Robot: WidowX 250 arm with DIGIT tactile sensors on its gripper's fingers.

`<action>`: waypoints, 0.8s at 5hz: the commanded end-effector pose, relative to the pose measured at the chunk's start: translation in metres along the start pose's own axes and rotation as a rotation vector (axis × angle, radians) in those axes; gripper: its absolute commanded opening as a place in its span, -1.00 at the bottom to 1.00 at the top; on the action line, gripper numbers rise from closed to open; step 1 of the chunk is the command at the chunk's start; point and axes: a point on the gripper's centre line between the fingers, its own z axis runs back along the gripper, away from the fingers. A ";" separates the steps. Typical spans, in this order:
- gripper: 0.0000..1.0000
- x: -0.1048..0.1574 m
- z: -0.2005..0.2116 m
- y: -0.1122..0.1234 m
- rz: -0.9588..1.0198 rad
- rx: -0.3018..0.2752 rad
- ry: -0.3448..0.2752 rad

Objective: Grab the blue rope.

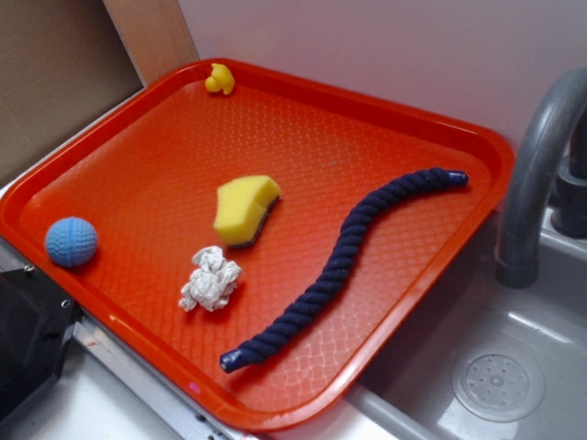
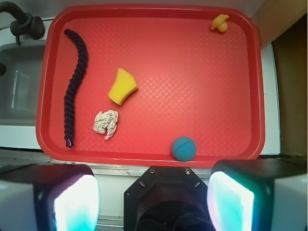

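Observation:
The blue rope (image 1: 344, 258) (image 2: 74, 79) is a long, wavy, dark navy twisted rope with glossy capped ends, lying on the right side of the orange tray (image 1: 147, 165) (image 2: 202, 96). In the wrist view it runs down the tray's left edge. My gripper (image 2: 153, 199) hangs high above the tray's near edge, far from the rope. Its two fingers (image 2: 77, 202) stand wide apart with nothing between them, so it is open. In the exterior view only a black part of the arm shows at the lower left.
On the tray also lie a yellow sponge (image 1: 244, 209) (image 2: 121, 86), a crumpled white paper (image 1: 210, 280) (image 2: 106, 123), a light-blue ball (image 1: 71, 242) (image 2: 184, 148) and a yellow duck (image 1: 219, 80) (image 2: 220, 23). A grey sink (image 1: 495, 367) with faucet (image 1: 537, 174) borders the rope's side.

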 end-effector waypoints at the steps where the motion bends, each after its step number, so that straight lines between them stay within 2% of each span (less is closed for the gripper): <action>1: 1.00 0.000 0.000 0.000 0.000 0.000 0.000; 2: 1.00 0.013 -0.015 -0.013 0.087 -0.013 -0.051; 4: 1.00 0.063 -0.060 -0.059 0.228 -0.018 -0.120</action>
